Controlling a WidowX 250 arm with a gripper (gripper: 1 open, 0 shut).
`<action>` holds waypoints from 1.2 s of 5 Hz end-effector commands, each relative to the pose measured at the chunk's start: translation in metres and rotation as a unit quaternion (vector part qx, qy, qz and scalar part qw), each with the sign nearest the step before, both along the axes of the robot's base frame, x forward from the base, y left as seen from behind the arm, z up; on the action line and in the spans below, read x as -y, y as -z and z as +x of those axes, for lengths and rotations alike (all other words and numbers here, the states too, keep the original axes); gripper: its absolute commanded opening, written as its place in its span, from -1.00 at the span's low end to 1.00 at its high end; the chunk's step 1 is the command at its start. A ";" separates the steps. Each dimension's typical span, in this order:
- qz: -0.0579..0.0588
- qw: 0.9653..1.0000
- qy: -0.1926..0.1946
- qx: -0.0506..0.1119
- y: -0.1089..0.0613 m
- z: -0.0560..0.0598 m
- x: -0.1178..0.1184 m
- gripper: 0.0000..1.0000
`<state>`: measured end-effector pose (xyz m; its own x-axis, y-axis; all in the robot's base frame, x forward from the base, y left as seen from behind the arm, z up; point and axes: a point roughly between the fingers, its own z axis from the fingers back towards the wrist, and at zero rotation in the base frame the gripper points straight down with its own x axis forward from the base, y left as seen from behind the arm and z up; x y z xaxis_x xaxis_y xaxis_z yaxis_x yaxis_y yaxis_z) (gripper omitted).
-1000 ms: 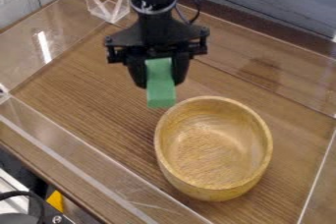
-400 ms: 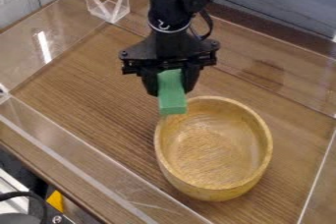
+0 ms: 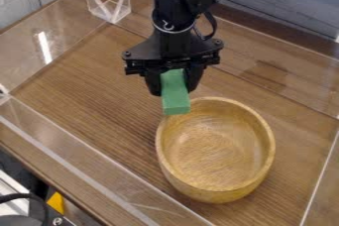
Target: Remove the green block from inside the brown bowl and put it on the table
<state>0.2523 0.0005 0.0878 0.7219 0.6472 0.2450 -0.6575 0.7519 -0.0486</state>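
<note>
Gripper (image 3: 172, 74): pointing down, pinching the green block (image 3: 175, 94)
Green block: hanging below the gripper
Brown bowl (image 3: 216, 149): just below, right
Desk (image 3: 79, 111): beneath

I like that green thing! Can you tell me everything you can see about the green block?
The green block is a plain, bright green bar with flat sides and no markings; its material is not clear. It hangs nearly upright, slightly tilted, its top pinched in the black end effector. Its lower end sits just at the far-left rim of the brown bowl; whether it touches the rim cannot be told. It is not lying inside the bowl, nor on the table.
</note>
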 end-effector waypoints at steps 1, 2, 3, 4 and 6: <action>0.004 1.000 0.006 0.013 -0.019 -0.002 0.000 -1.00; 0.005 1.000 0.008 0.014 -0.032 -0.006 0.000 -1.00; 0.006 1.000 0.010 0.016 -0.029 -0.003 -0.005 -1.00; 0.010 1.000 0.004 0.019 -0.022 -0.002 -0.013 -1.00; 0.040 0.999 0.014 0.016 -0.007 -0.010 -0.060 -1.00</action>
